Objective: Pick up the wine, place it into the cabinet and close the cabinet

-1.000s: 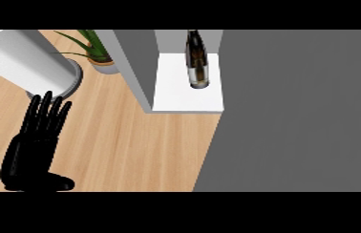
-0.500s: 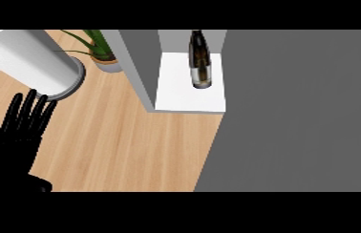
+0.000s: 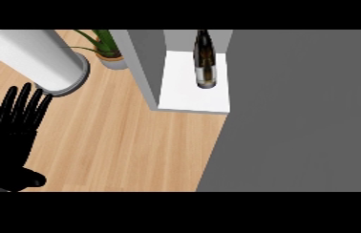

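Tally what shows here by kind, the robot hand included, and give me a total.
Wine bottle: 1
Cabinet: 1
Potted plant: 1
White cylinder: 1
Left robot hand: 1
Total: 5

L hand (image 3: 17, 132) sits at the view's left edge, lower-left part, partly cut off by the frame. All black. Fingers (image 3: 26, 100) are straight and slightly spread, tips pointing up-frame, away from the robot's body. Thumb (image 3: 25, 180) sticks out to the right near the bottom of the hand, rounded tip, well apart from the fingers. Can't tell whether palm or back faces cam. Nothing curled, holds nothing, resting pose. Wrist & forearm are past the edge.
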`<state>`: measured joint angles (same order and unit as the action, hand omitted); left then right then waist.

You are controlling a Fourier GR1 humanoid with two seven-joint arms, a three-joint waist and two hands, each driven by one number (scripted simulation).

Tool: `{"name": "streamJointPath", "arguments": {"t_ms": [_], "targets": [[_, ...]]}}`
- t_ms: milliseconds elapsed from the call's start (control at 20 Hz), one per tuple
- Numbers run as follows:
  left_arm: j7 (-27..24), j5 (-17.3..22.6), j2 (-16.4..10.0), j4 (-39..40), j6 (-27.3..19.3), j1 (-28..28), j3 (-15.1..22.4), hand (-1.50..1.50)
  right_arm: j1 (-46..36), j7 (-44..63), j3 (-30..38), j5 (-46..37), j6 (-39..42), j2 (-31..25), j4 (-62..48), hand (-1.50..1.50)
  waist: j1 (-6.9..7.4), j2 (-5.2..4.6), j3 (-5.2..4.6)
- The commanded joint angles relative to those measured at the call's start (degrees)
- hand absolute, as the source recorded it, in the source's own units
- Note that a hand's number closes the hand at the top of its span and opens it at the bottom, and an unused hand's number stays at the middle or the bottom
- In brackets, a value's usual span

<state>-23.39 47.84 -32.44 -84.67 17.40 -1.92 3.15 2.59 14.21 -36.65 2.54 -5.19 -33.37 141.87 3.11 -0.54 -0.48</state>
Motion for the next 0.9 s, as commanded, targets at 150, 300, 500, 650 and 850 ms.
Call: {"name": "streamJointPath", "arguments": {"t_ms": [150,300,500,650,850], "targets": [[1.47,0.62,-0.53,0.74,0.82,0.70,-0.34,-1.50,-14.76,11.59,-7.60,3.15,-4.06,15.41,-4.99,1.50,0.98,0.17,-0.05],[0.77,0.34,-0.95,3.06,2.90,1.09,-1.12,-1.50,-26.18,15.83,-5.40,2.86,-5.74,23.66,-13.99,1.50,0.20,0.12,0.06],[2.81,3.11,-2.78,2.33,3.23,0.23,-3.68,-1.50,-40.93,22.89,-2.63,1.82,-9.68,32.81,-24.92,1.50,-0.35,0.53,0.22],[1.98,1.76,-2.29,4.83,3.83,1.42,-4.02,-1.50,-51.96,22.24,2.28,6.20,-13.47,33.08,-33.78,1.50,-0.57,0.31,0.27],[1.33,1.30,-1.37,2.32,4.92,-2.71,-4.90,-1.50,-58.37,19.13,5.85,11.30,-15.58,33.25,-44.31,1.50,-1.17,0.46,0.41]]}}
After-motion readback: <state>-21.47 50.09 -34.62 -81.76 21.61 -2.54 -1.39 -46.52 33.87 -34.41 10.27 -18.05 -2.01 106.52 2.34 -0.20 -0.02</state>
